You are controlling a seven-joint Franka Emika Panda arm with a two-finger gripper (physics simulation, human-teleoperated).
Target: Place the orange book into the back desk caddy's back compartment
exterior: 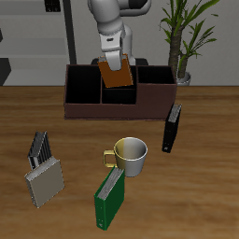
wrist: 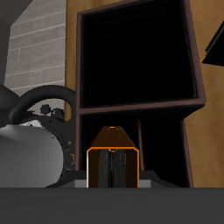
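In the exterior view the arm reaches down from the top centre of the frame, its white wrist hanging nearly straight above the back desk caddy (exterior: 119, 105). The gripper (exterior: 115, 63) pinches the orange book (exterior: 118, 75) by its upper end, so the book hangs tilted in the upper middle of the frame, its lower part over the caddy's rear cells and not yet resting inside. The wrist view shows the same book (wrist: 114, 156) end-on between the fingers, with the caddy's (wrist: 198, 105) dark cells beyond it.

Lower in the exterior view, a mug (exterior: 130, 156) stands at the centre, a green book (exterior: 109, 199) just below it, and a black book (exterior: 172, 128) at the right, beside the caddy's front corner. A grey book (exterior: 44, 177) sits at the lower left.
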